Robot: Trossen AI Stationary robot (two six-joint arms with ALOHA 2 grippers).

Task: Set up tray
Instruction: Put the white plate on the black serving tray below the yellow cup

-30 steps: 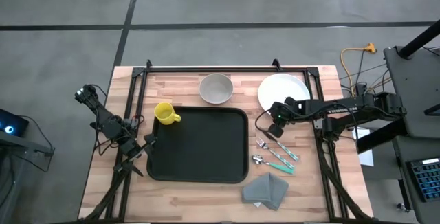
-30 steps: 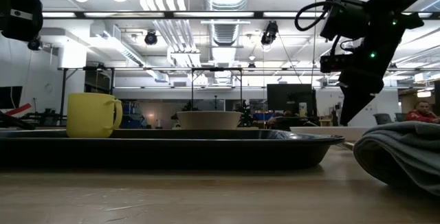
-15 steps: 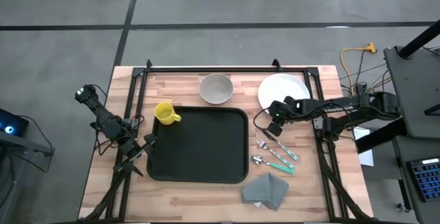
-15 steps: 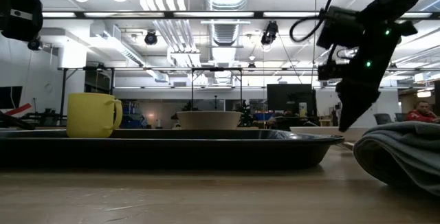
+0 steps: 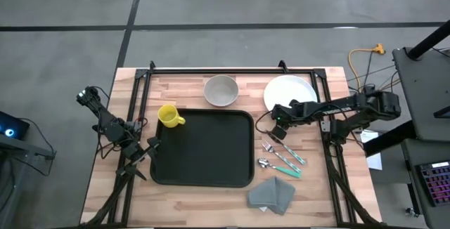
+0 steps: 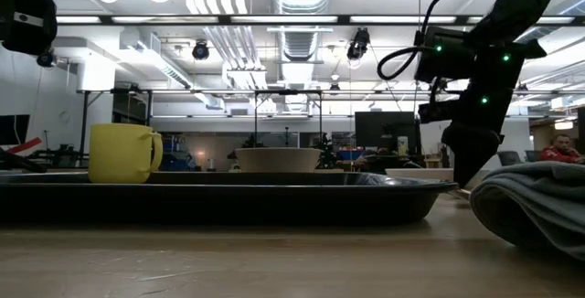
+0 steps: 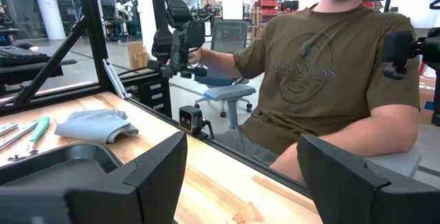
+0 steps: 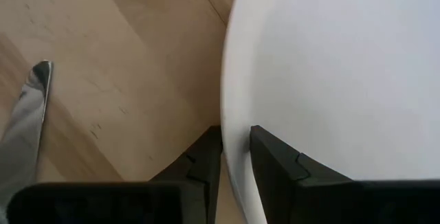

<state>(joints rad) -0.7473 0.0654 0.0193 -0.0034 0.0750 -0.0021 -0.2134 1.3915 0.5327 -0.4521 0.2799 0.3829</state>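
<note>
The black tray (image 5: 153,166) lies flat in the middle of the wooden table, with a yellow mug on its far-left corner. The white plate (image 5: 292,92) lies flat at the far right. My right gripper (image 5: 278,122) is low at the plate's near-left edge and points steeply down. It is narrowly open, and in the right wrist view its fingers (image 8: 236,138) stand on either side of the plate's rim (image 8: 230,80). My left gripper (image 7: 240,162) waits partly open at the table's left edge, beside the tray. My right gripper has one finger (image 8: 206,155) on the wood side and one (image 8: 275,162) over the plate, with the rim (image 8: 227,131) between them. The fingers slant down from above, from the table's right. Whether they touch the rim I cannot tell. The plate lies flat on the table.
A grey bowl (image 5: 221,90) stands just beyond the tray's far edge. Cutlery with teal handles (image 5: 281,157) lies right of the tray, close to my right gripper. A folded grey napkin (image 5: 272,194) lies near the front. A person sits beyond the table's near edge (image 7: 330,80).
My right gripper has sunk toward the table and tipped steeper, coming down onto the plate's near-left rim. The plate and everything else have stayed put.
</note>
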